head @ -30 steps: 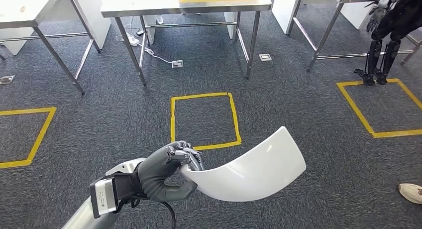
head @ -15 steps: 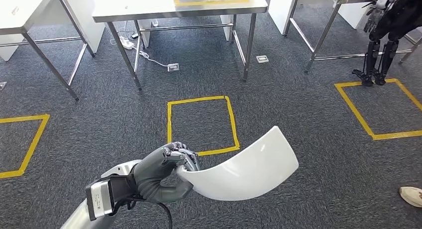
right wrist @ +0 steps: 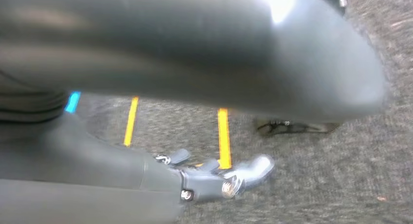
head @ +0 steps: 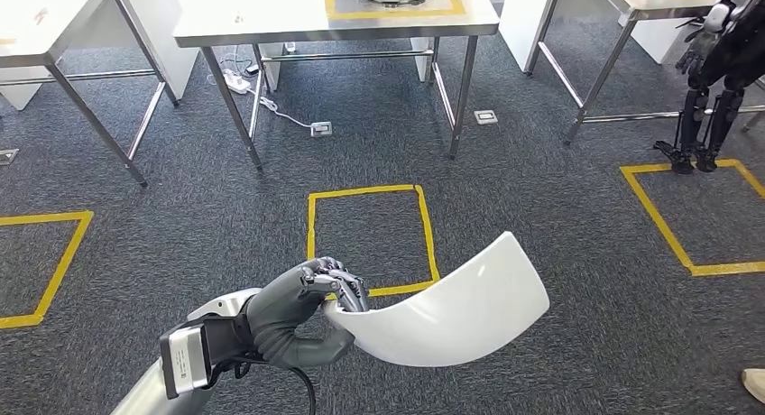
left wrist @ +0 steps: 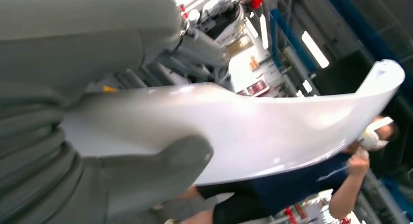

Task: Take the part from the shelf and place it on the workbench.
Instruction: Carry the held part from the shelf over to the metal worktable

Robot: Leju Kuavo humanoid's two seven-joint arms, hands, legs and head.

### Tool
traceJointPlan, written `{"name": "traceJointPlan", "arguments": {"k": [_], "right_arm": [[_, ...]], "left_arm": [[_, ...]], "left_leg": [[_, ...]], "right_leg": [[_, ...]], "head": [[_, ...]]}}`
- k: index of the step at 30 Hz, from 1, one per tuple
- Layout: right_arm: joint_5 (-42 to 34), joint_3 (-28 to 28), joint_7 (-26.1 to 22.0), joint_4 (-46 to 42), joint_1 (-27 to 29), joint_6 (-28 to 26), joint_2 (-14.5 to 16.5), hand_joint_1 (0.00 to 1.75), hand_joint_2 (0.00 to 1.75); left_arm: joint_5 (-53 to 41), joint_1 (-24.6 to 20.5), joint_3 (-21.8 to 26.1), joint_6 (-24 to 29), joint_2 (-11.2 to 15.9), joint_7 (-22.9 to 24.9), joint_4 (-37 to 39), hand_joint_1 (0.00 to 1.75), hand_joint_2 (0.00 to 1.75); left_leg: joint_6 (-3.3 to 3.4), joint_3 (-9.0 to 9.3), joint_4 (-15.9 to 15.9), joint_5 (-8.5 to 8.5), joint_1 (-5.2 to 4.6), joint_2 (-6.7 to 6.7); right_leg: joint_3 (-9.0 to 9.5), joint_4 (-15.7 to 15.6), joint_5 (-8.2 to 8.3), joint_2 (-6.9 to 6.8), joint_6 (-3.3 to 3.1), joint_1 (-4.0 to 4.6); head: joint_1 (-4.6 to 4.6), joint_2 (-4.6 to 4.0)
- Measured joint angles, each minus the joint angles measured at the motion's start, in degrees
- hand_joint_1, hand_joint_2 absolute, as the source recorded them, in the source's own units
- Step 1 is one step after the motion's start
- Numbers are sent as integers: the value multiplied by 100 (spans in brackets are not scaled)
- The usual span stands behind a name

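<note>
My left hand (head: 302,311) grips one end of the curved white plastic panel (head: 451,307), held above grey carpet (head: 559,207). A steel-legged workbench (head: 271,23) stands well ahead beyond a yellow taped floor square (head: 370,235). My right hand (right wrist: 214,177) hangs low, fingers loosely apart, holding nothing.

part (head: 451,307) in left hand (head: 298,311) — right of it | workbench (head: 271,18) ahead — beyond floor square (head: 370,230)

Bright, even light; wrist views seemingly motion-blurred.

The whole view has shifted, with the workbench (head: 271,23) now lower.
</note>
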Motion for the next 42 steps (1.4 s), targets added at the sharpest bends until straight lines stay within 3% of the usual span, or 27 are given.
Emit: {"name": "traceJointPlan", "arguments": {"k": [3, 4, 7, 8, 9, 12, 13, 14, 17, 19, 21, 23, 24, 25, 27, 29, 32, 34, 37, 39, 40, 42], "right_arm": [[19, 0, 12, 0, 6, 16, 0, 0, 0], [22, 0, 18, 0, 0, 24, 0, 0, 0], [24, 0, 42, 0, -6, 34, 0, 0, 0], [24, 0, 45, 0, -5, 37, 0, 0, 0], [24, 0, 46, 0, -4, 38, 0, 0, 0], [21, 0, 40, 1, -1, 34, 3, 0, 0], [16, 0, 39, 1, -3, 15, 5, 0, 0], [5, 0, 38, 1, -9, -13, 7, 0, 0], [-44, 0, 41, 0, -45, -91, 7, 0, 0], [-67, -2, 58, 0, -64, -102, 7, 0, 0], [-75, -4, 80, 0, -56, -100, 4, 0, 0], [-77, -6, 91, 0, -28, -100, 1, 0, 0], [-77, -7, 91, 0, -18, -98, 0, 0, 0], [-76, -7, 92, 0, -13, -96, -1, 0, 0], [-73, -7, 95, 0, -5, -91, -1, 0, 0], [-70, -8, 116, 0, -1, -87, -2, 0, 0], [-68, -9, 148, 0, -9, -95, -2, 0, 0], [-71, -9, 150, 0, -21, -98, -1, 0, 0], [-78, -9, 162, 0, -30, -100, -2, 0, 0], [-79, -12, 165, 0, -24, -103, -2, 0, 0], [-78, -14, 162, 0, -23, -105, -2, 0, 0], [-68, -17, 154, 0, -24, -104, -1, 0, 0]], "left_arm": [[2, -26, 0, -3, 1, 1, -8, 175, 175], [2, -36, 1, -3, 2, 0, -7, 175, 175], [3, -47, 1, -3, 10, -1, 2, 175, 175], [3, -44, 1, -3, 14, 1, 7, 175, 175], [4, -43, 0, -3, 16, 2, 10, 175, 175], [8, -56, 1, -3, 17, 2, 15, 175, 175], [10, -64, 1, -4, 15, 5, 18, 175, 175], [14, -70, 1, -4, 14, 14, 20, 175, 175], [40, -82, 1, -5, 2, 45, 10, 175, 175], [67, -108, 0, -5, -17, 54, -3, 175, 175], [85, -125, -1, -5, -40, 55, -5, 175, 175], [89, -119, -2, -4, -51, 56, -3, 175, 175], [90, -117, -2, -5, -51, 56, -2, 175, 175], [91, -116, -2, -5, -51, 57, -1, 175, 175], [93, -117, -3, -5, -50, 57, 3, 175, 175], [94, -121, -4, -5, -51, 64, 9, 175, 175], [96, -130, -4, -5, -51, 72, 11, 175, 175], [98, -152, -4, -5, -51, 68, 8, 175, 175], [99, -171, -4, -7, -48, 66, 17, 175, 175], [102, -167, -4, -7, -44, 66, 34, 175, 175], [103, -166, -4, -7, -42, 65, 40, 175, 175], [104, -166, -4, -3, -39, 60, 45, 175, 175]], "left_leg": [[-80, -44, 245, -38, 4, 19], [-105, -190, 516, -105, 9, 36], [-145, -875, 1530, -500, 16, 67], [-139, -1026, 1659, -547, 15, 72], [-118, -1078, 1582, -464, 10, 82], [18, -836, 568, 291, -61, 288], [62, -768, 316, 427, -90, 360], [100, -734, 178, 497, -111, 403], [182, -627, 96, 487, -88, 303], [231, -504, 67, 458, -54, 242], [263, -436, 57, 393, -40, 181], [263, -362, 57, 310, -34, 105], [252, -306, 57, 262, -30, 72], [235, -233, 57, 207, -24, 46], [192, -75, 67, 81, -16, 16], [125, 18, 61, -34, -21, -6], [6, 107, 112, -85, -26, -8], [-52, 25, 401, -145, -22, 24], [-123, -622, 1376, -500, 5, 51], [-132, -948, 1622, -610, 18, 57], [-123, -973, 1464, -481, 22, 62], [-80, -842, 771, 95, 22, 93]], "right_leg": [[154, -34, -41, -52, -122, -15], [220, -42, -80, -75, -151, -19], [382, -45, -231, -166, -193, -5], [443, -45, -285, -200, -197, 3], [518, -45, -343, -238, -199, 10], [750, -49, -534, -363, -171, 36], [798, -52, -593, -400, -139, 46], [840, -54, -639, -434, -101, 53], [951, 24, -669, -444, 14, 54], [794, 386, -717, -240, 69, 25], [323, 1076, -938, -56, 120, 0], [-130, 1529, -1201, -26, 161, -9], [-242, 1508, -1204, -26, 167, -12], [-258, 1290, -1047, -26, 167, -16], [-141, 575, -421, -30, 151, -20], [-35, 124, -46, -47, 80, 1], [85, 42, -40, -45, -75, 14], [210, 17, -78, -35, -150, -8], [334, 9, -183, -32, -195, -14], [427, 9, -273, -30, -190, -14], [488, 9, -320, -29, -184, -14], [614, 6, -425, -28, -157, -13]], "head": [[-21, 0], [-35, 0], [-70, 0], [-75, 0], [-81, 0], [-92, 0], [-93, 0], [-93, 0], [-91, 0], [-76, 0], [-56, 0], [-43, 0], [-38, 0], [-33, 0], [-19, 0], [-4, 0], [-2, 0], [-25, 0], [-79, 0], [-92, 0], [-99, 0], [-113, 0]]}}
